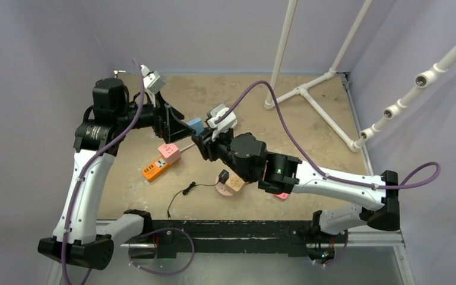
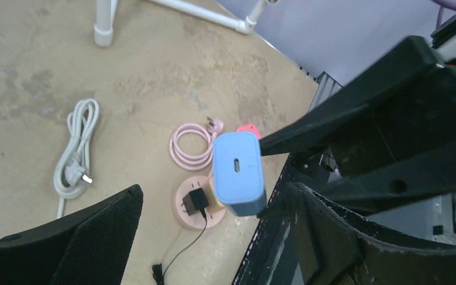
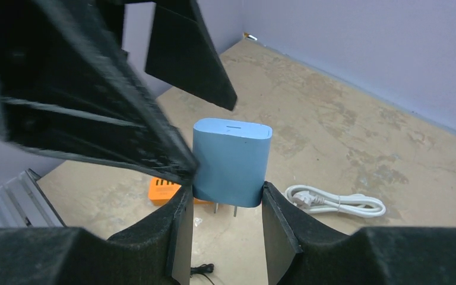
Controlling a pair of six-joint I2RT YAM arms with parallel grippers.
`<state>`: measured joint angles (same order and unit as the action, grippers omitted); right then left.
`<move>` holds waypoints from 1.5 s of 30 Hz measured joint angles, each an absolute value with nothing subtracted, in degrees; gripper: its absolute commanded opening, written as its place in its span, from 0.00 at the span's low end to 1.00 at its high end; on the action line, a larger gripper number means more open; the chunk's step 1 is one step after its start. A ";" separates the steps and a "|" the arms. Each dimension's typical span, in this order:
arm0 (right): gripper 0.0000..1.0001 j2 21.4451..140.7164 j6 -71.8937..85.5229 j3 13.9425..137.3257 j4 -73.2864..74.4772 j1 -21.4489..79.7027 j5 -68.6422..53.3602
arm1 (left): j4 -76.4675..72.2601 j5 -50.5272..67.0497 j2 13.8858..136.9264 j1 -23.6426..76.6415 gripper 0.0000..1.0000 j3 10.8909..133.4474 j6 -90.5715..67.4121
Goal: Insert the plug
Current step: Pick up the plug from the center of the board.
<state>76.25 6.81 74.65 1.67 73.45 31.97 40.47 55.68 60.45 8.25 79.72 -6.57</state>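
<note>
Worktop (image 1: 309, 127), above the orange power strip (image 1: 157, 168): right claw (image 3: 225, 195) clamps blue plug (image 3: 231, 155), left claw (image 1: 178, 123) spread wide; their crowding may knock it askew.

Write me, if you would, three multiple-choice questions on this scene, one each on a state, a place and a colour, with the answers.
1. What state is the left gripper in?
A. open
B. shut on a cable
C. shut with nothing in it

2. Where is the blue charger?
A. in the left gripper
B. between the fingers of the right gripper
C. seated in a socket

3. What colour is the power strip seen below the charger in the right wrist view?
A. green
B. orange
C. white

Answers:
1 A: in the left wrist view its fingers stand wide apart and touch nothing.
2 B: the right fingers press the charger's two sides, and its prongs hang free.
3 B: the part of the strip that shows beside the prongs is orange.
</note>
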 measured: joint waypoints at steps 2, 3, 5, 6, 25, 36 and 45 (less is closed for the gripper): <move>0.02 77.36 5.37 75.31 1.45 74.67 33.41 | 44.58 55.83 62.85 8.25 0.82 80.82 -4.78; 0.02 77.73 4.84 75.42 1.32 75.09 33.80 | 45.98 55.83 63.72 8.25 0.80 81.23 -3.92; 0.01 78.54 3.73 75.66 1.21 76.01 34.87 | 48.77 55.92 65.17 8.25 0.73 81.91 -2.24; 0.01 78.87 3.22 75.70 1.17 76.42 35.33 | 49.91 56.14 65.47 8.25 0.67 82.06 -1.43; 0.43 81.43 1.02 77.65 1.50 78.81 36.45 | 66.41 65.10 66.94 7.46 0.00 87.18 19.99; 0.40 71.57 4.10 82.08 9.30 77.25 16.21 | 79.48 66.46 62.54 7.70 0.00 90.37 43.57; 0.40 72.58 3.62 85.36 10.85 74.43 4.99 | 81.67 68.95 60.88 8.03 0.00 90.11 47.64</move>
